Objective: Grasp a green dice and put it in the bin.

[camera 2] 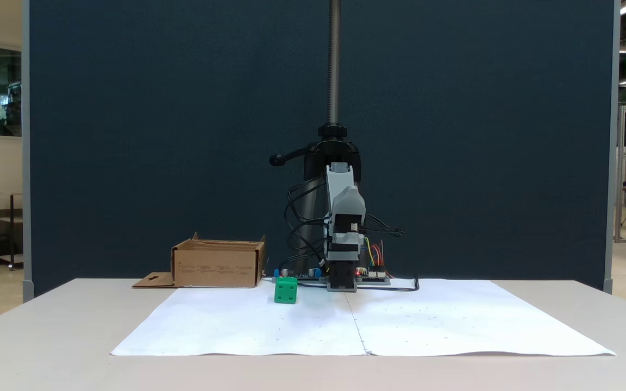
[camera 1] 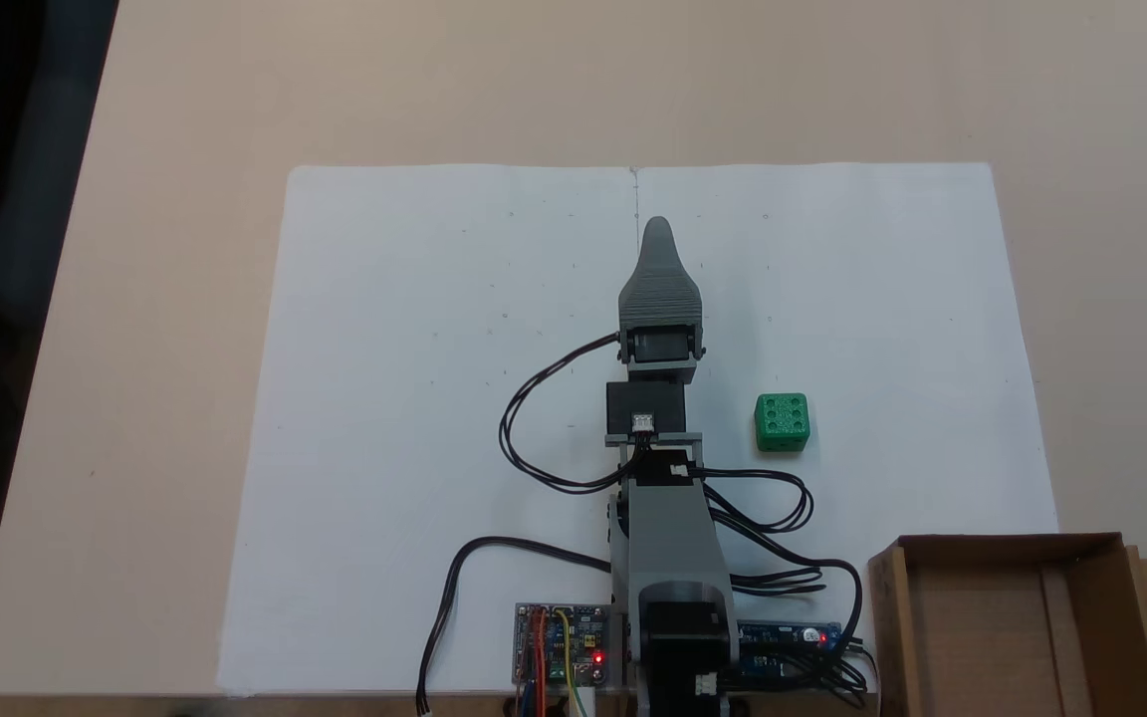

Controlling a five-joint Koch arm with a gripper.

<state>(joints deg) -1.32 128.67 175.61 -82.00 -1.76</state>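
White paper (camera 2: 362, 320) lies nearest the lens in the low fixed view, two sheets joined at a centre seam and spread over the pale counter (camera 2: 47, 336); its front edge ripples slightly.

Farther back, the jaws (camera 1: 657, 227) stand folded above the paper, empty, with nothing near their tip. From above only one tapering grey tip shows, so the two halves lie one over the other and I cannot tell how far apart they are. In the low view the jaws (camera 2: 349, 191) face the camera head-on and merge with the grey arm body, which settles nothing either.

Behind the tip comes the ribbed grey shell, then black servo blocks and the grey arm (camera 1: 668, 518) running back to its base at the counter's near edge in the top view. Black cables (camera 1: 534, 428) loop out on both sides of it. Circuit boards (camera 1: 564, 647) sit beside the base with small red lights lit; their detail is too small to read, and the lower frame edge crops the base.

Right of the arm in the top view, the green dice (camera 1: 782, 421) rests on the paper, well apart from the jaws, six pips up. In the low view the green dice (camera 2: 286, 290) sits left of the base.

At the bottom right corner of the top view, the bin (camera 1: 1111, 597) stands over the paper's corner, cropped by the frame, its divider strip and hanger-hole flap visible. In the low view the bin (camera 2: 218, 265) shows only its outer wall; its inside is hidden.

A dark blue panel (camera 2: 155, 136) and a metal pole (camera 2: 335, 60) rise behind the arm.
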